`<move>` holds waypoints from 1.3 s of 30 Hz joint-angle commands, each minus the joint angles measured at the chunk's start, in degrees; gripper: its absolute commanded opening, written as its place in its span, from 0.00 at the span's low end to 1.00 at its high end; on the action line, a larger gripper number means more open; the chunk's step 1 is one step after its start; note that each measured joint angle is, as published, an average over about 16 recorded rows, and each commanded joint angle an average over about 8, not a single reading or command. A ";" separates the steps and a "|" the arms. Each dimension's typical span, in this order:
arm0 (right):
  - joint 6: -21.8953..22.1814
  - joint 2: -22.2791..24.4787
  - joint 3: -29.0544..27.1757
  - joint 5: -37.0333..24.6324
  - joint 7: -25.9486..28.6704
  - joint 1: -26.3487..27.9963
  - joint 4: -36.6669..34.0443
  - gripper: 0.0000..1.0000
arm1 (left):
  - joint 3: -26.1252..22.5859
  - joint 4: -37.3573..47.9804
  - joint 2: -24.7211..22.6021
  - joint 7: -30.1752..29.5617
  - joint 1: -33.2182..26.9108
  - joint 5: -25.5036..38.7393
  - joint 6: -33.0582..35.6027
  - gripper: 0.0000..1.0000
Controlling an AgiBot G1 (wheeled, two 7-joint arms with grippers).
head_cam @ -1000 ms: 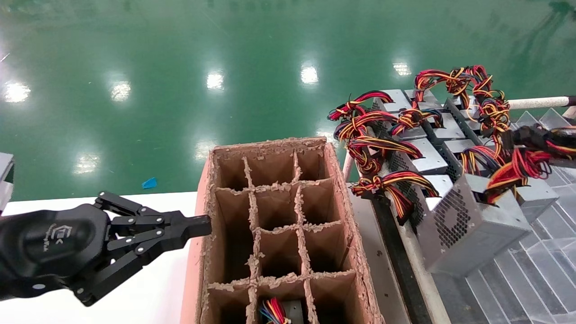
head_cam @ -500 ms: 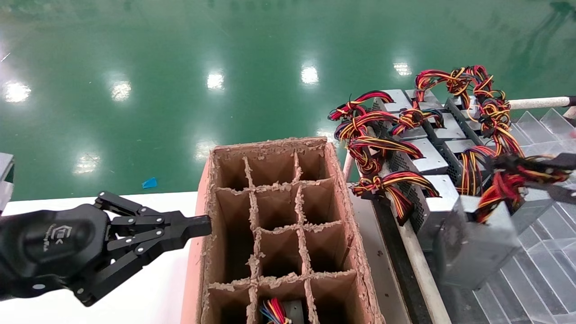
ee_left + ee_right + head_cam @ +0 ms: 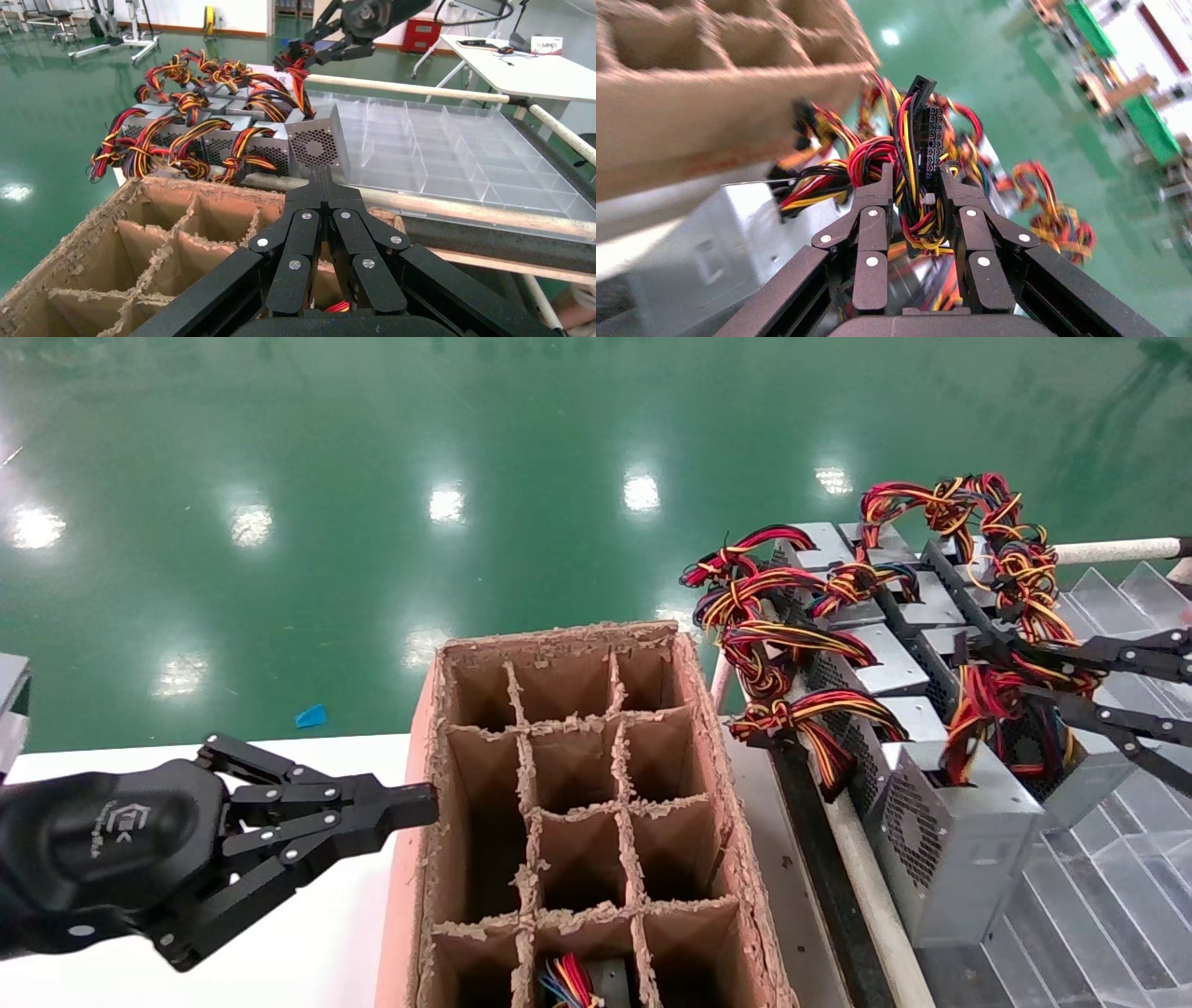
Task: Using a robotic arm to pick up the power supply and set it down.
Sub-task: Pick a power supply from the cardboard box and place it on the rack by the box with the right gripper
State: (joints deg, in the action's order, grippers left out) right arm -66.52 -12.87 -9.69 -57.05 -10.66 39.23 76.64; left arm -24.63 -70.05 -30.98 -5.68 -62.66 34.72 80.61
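Observation:
The power supply (image 3: 968,840) is a silver-grey box with a perforated vent face. It hangs upright at the near end of a row of like units, and also shows in the left wrist view (image 3: 320,144) and the right wrist view (image 3: 715,239). My right gripper (image 3: 1006,674) reaches in from the right, shut on its red, yellow and black wire bundle (image 3: 916,203) above the box. My left gripper (image 3: 424,805) is shut and empty, its tips (image 3: 321,184) above the left rim of the cardboard box (image 3: 694,728).
The cardboard box has a grid of frayed dividers, and one near cell holds a wired unit (image 3: 573,982). Several more power supplies (image 3: 866,654) fill the rack beyond. Clear plastic trays (image 3: 1099,915) lie to the right. A white table (image 3: 307,933) is under the left arm.
The right gripper has swung the power supply from tilted to upright and slightly left, next to the row. The left arm has not moved.

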 commanded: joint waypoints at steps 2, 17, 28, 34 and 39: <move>2.83 -1.21 -2.08 -1.14 0.20 -3.46 0.28 0.00 | 0.00 0.00 0.00 0.00 0.00 0.00 0.00 0.00; 2.28 -1.67 -3.45 -2.23 2.84 -9.58 1.06 0.71 | 0.00 0.00 0.00 0.00 0.00 0.00 0.00 0.00; 2.34 -0.98 0.75 -2.97 5.36 -6.15 1.13 1.00 | 0.00 0.00 0.00 0.00 0.00 0.00 0.00 0.00; 2.29 0.86 0.51 -3.79 6.25 -6.03 1.04 1.00 | 0.00 0.00 0.00 0.00 0.00 0.00 0.00 0.00; 3.05 2.85 -0.08 -5.83 7.80 -7.33 1.07 1.00 | 0.00 0.00 0.00 0.00 0.00 0.00 0.00 0.00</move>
State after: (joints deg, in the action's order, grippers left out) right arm -63.99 -10.55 -10.25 -61.86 -2.94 31.97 77.67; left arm -24.63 -70.05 -30.98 -5.68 -62.66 34.72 80.61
